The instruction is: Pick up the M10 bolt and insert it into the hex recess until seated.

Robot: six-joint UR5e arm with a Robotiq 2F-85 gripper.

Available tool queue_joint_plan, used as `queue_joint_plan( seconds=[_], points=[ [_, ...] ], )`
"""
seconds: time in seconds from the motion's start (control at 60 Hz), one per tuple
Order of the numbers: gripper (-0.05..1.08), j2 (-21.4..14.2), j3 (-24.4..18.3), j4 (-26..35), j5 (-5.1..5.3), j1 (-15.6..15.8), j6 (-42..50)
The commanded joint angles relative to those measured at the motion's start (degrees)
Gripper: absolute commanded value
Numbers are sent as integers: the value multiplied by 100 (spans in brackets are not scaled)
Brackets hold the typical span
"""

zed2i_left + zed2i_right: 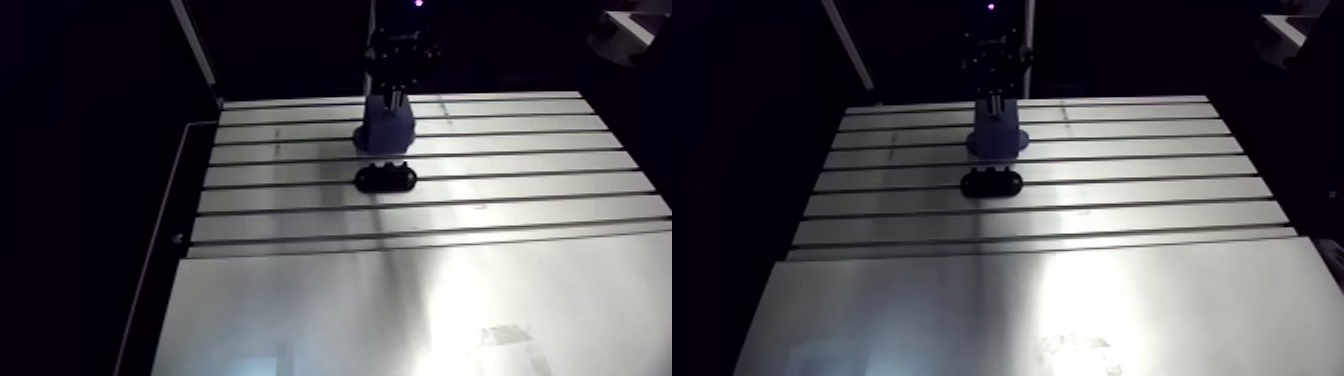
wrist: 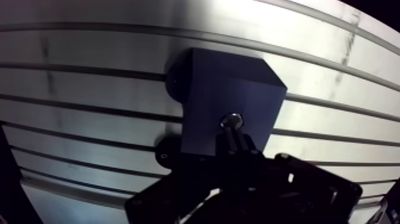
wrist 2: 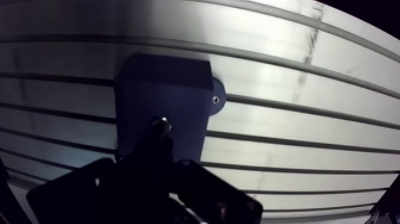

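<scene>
Wrist view: gripper [image 2: 238,152] clamped on M10 bolt [image 2: 232,122], bolt end at blue block [image 2: 214,89] top face; pickup done, seating unconfirmed.

Shiny metal bolt [image 2: 232,121], matt blue plastic block [image 2: 238,83], brushed aluminium table [image 2: 89,47]

M10 bolt [image 2: 233,121] in the dark hand [image 2: 240,152], its shiny tip at the blue block [image 2: 226,89] on the slotted table [image 2: 89,59].

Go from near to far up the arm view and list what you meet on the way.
First the smooth front plate of the table, then the black oval holder, then the blue block.
</scene>
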Motion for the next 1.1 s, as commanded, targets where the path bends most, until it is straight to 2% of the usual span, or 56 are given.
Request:
queue_joint_plan(
  seconds=[0.017,0.383,0.467,0.483,0.5,0.517,0.533,0.55,0.567,0.583,0.6,0.617,0.633,0.65,0.883,1.1],
  points=[
    [103,-41,-7,3,2,6,0],
    [103,-51,-15,3,11,6,9],
    [99,-60,-33,3,11,6,16],
    [91,-67,-40,3,3,6,17],
    [91,-67,-40,3,3,6,17],
    [77,-76,-42,3,10,6,17],
    [77,-76,-42,3,10,6,17],
    [57,-77,-42,3,11,6,17],
    [57,-77,-42,3,11,6,17],
    [32,-78,-42,3,11,6,17],
    [32,-78,-42,3,11,6,17],
    [13,-78,-49,11,3,6,25],
    [13,-78,-49,11,3,6,25],
    [2,-78,-43,5,-20,6,33],
    [1,-130,-50,11,-14,22,44],
    [1,-436,-100,221,-17,24,121]
  ],
)
